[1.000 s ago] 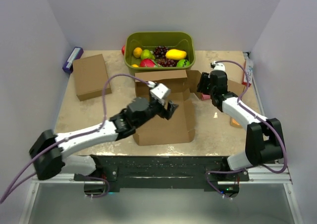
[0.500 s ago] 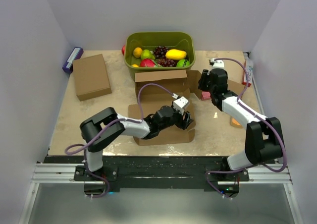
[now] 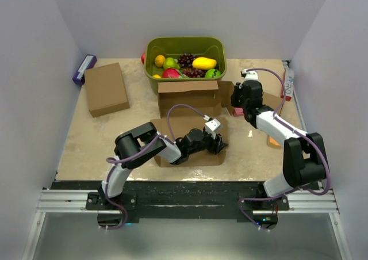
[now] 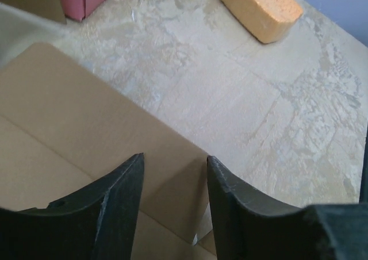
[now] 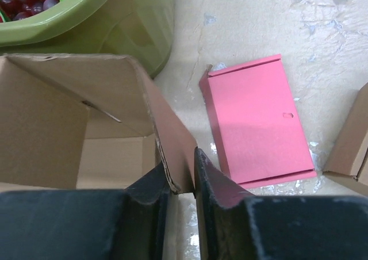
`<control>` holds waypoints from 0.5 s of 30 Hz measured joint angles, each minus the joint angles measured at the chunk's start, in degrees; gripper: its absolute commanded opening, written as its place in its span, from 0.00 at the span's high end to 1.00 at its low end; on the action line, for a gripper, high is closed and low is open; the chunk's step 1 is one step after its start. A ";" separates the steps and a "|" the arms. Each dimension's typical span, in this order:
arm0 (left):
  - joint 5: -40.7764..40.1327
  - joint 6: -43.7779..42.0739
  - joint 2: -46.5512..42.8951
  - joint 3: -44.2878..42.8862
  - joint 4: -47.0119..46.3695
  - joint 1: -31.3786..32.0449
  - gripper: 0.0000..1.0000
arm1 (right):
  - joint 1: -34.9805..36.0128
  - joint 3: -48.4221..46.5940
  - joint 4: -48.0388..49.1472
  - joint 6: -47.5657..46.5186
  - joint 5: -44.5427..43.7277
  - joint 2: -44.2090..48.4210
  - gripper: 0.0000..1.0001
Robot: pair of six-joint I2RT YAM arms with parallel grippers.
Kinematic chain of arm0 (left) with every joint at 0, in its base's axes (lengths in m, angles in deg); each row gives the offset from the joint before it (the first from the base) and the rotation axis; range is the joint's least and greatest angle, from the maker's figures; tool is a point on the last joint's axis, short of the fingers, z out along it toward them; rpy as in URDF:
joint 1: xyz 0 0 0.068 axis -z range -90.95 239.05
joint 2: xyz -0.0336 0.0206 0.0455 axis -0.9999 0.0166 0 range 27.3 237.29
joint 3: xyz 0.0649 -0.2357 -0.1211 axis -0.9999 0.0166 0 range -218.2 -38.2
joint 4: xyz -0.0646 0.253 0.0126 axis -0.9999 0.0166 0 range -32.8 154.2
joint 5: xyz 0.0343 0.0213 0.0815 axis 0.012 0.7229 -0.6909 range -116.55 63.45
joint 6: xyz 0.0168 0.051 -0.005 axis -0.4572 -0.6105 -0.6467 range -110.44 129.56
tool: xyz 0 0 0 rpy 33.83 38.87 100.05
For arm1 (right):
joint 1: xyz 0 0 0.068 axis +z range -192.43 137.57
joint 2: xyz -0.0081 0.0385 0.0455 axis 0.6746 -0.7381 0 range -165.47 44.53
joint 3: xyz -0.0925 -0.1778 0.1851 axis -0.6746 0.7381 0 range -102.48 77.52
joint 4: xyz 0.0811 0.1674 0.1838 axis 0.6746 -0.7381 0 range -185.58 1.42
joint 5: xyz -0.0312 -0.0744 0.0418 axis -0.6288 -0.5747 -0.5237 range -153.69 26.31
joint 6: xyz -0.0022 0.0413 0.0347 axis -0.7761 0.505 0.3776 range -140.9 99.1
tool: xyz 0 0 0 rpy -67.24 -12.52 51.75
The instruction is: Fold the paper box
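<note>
Paper box (image 3: 187, 93) at mid-counter, just in front of the green basket (image 3: 148, 64) by the far edge, back and side walls raised. Right gripper (image 5: 183, 176) narrowed onto the box's upright right wall, pinching it. Left gripper (image 4: 174, 171) half open, empty, low over the front flap's right corner. Pink card (image 5: 257, 122) beside the box, toward the right edge.

The box (image 3: 187, 94) is plain brown corrugated card, lying half-folded at mid-bench (image 3: 98, 136). Its rear wall and side flaps stand upright. The front panel lies flat.
</note>
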 measured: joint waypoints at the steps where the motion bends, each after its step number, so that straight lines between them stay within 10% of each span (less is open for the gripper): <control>1: -0.02 0.22 0.22 0.33 -0.09 0.00 0.52 | 0.00 0.00 0.00 0.00 0.02 0.02 0.87; 15: -1.92 5.29 1.95 5.11 -7.43 -0.02 0.61 | -0.11 -0.63 -5.68 0.61 1.36 2.32 1.00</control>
